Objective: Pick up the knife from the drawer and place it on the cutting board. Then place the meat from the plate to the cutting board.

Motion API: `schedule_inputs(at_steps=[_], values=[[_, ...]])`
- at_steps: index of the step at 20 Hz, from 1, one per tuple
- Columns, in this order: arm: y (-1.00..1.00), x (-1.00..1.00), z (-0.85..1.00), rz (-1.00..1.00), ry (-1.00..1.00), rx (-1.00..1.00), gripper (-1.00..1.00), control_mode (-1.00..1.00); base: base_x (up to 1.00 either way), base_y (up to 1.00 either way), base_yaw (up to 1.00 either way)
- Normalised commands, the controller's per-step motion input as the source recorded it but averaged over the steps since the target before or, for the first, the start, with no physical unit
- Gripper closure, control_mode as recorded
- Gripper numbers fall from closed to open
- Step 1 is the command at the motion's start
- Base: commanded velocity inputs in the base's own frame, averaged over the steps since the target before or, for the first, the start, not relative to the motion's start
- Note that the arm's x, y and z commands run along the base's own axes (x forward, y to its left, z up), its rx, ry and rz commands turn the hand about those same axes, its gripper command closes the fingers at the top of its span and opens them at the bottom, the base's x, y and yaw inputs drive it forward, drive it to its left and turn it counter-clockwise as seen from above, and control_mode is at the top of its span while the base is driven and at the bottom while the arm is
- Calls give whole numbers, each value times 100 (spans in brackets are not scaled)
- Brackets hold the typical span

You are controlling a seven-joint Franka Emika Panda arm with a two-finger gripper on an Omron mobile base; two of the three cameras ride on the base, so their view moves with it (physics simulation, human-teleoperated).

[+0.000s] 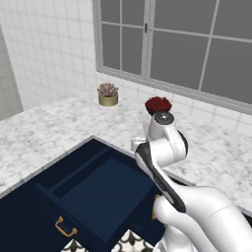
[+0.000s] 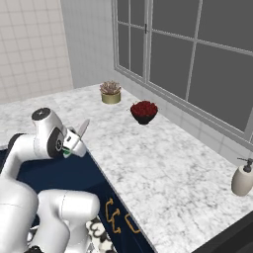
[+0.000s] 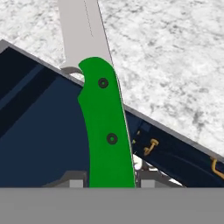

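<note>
So my pincer [image 2: 74,143] is clamped on the knife [image 3: 107,127] right now, squeezing the bright green handle between both fingertips [image 3: 74,179]; in the hand view the handle runs up from between the tips and the silver blade carries on out the top of the picture, lying across the edge where the marble counter [image 2: 163,168] meets the cabinet; from the right base view the blade pokes up and to the right, tilted, off the surface and right above the counter's edge; the drawer [image 1: 93,197] is pulled wide open below my arm, deep navy inside, brass pull [image 1: 65,227] on its front; I can't spot anything lying in the part of it I can see; more brass handles [image 2: 114,217] sit on the cabinet fronts next to it; further back on the counter there's a dark bowl of red pieces [image 2: 144,111] and a small potted succulent [image 2: 110,92] near the window, well apart from my hand; a soap dispenser [image 2: 243,179] stands off at the far right edge of the counter.
</note>
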Motion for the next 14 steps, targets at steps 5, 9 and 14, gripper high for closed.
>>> schedule_inputs(at_steps=[5,9,14], values=[[-24,-16,0,11,18,-5,100,-100,0,0,0],[-6,-2,-4,13,12,0,100,-100,0,0,0],[-2,-1,-5,5,2,0,100,100,-6,-2,7]])
